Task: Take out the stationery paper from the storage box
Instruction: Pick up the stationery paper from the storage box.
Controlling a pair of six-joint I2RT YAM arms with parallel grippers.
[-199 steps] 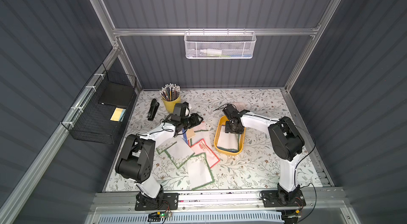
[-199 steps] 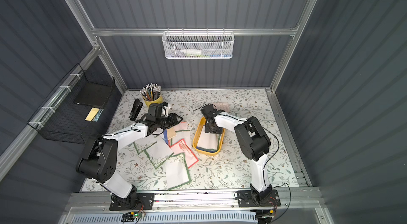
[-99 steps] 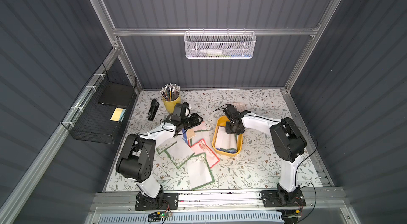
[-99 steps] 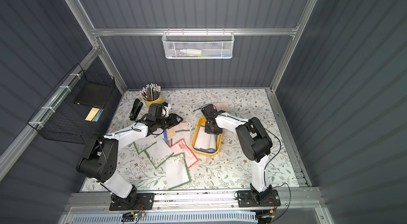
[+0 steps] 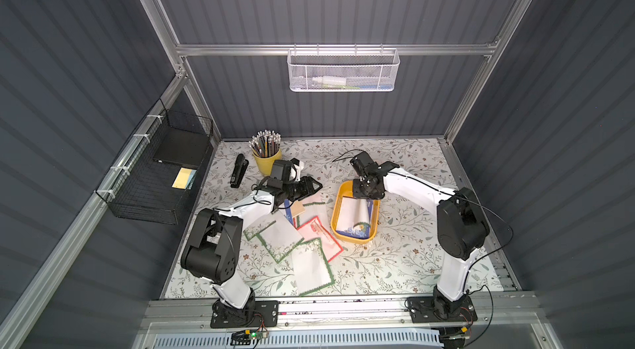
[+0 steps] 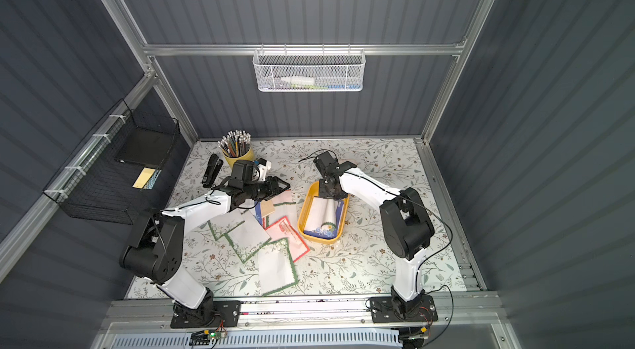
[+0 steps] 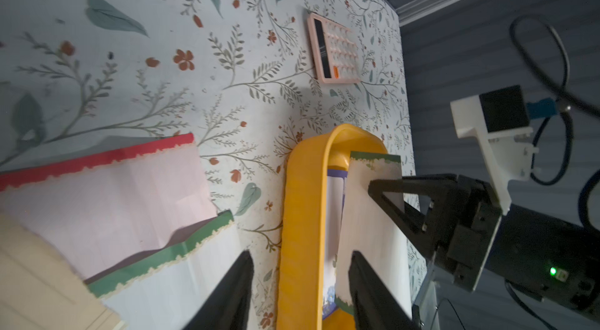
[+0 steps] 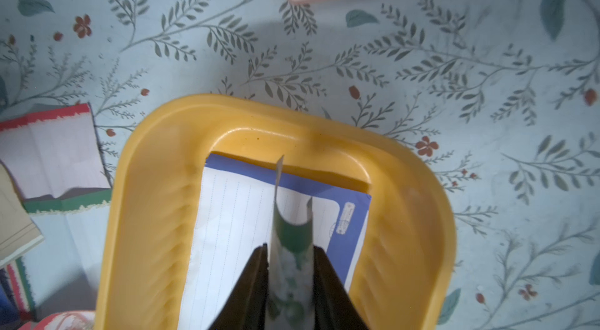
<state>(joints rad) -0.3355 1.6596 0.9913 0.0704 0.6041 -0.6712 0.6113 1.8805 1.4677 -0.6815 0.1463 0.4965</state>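
Right wrist view: the right gripper (image 8: pixel 291 248) pinches a curled green-bordered sheet (image 8: pixel 293 231) that stands up inside the yellow tray (image 8: pixel 156 182), above a blue-bordered sheet (image 8: pixel 233 211) lying flat. The left gripper (image 7: pixel 301 257) hangs spread and empty beside the tray, near loose sheets (image 5: pixel 278 235) on the table (image 5: pixel 395 261).

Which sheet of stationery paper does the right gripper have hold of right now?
The green-bordered sheet, curled up and pinched by the right gripper inside the storage box; the blue-bordered sheet lies flat under it.
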